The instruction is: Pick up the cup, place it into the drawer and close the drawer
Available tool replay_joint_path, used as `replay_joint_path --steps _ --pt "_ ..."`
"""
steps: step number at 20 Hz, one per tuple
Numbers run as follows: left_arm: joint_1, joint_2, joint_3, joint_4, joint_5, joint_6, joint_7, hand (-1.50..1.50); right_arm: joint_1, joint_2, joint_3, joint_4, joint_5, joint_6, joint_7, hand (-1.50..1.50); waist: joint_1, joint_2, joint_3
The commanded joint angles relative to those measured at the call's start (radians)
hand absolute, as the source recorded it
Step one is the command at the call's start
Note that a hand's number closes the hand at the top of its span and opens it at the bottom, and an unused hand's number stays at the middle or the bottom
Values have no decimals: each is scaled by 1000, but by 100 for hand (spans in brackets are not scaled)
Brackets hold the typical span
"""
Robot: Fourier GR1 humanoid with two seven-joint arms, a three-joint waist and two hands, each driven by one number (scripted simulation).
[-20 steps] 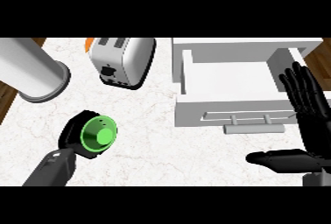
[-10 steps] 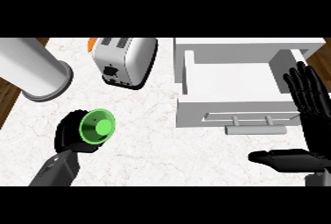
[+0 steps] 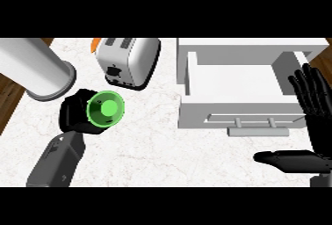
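Head view: white marble counter (image 3: 162, 145) bears toaster (image 3: 126, 61) and open drawer (image 3: 240, 88).

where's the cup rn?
Head view, left side: the green cup is held in the left hand, just below the toaster and beside the grey cylinder, well left of the open drawer.

My cup (image 3: 105, 109) is bright green and round, and I see it from the top. It is in my left hand, over the left side of the table (image 3: 162, 149), near me. The drawer (image 3: 243, 94) is a white box on the right. It is pulled open, with a grey handle (image 3: 257, 130) on its near side.
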Motion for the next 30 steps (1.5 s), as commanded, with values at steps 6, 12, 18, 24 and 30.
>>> replay_joint_path --steps 6,12,18,24,30 --pt "-87 -122 -122 -353 -16 152 212 150 45 -26 -32 -11 -13 31 -18 -150 8 -5 1" --pt "-148 -159 -222 -552 -4 269 452 150 33 25 25 7 40 0 -35 -150 5 -3 1" --pt "-311 -160 -280 -570 -30 398 613 150 51 23 9 -23 31 4 -28 -150 -5 1 0" --pt "-528 -161 -389 -393 26 592 656 150 14 -33 -61 -13 -53 51 7 -150 -25 4 0" --pt "-674 -161 -377 -176 105 615 653 150 16 -19 -44 -44 -47 49 14 -150 -38 9 0"
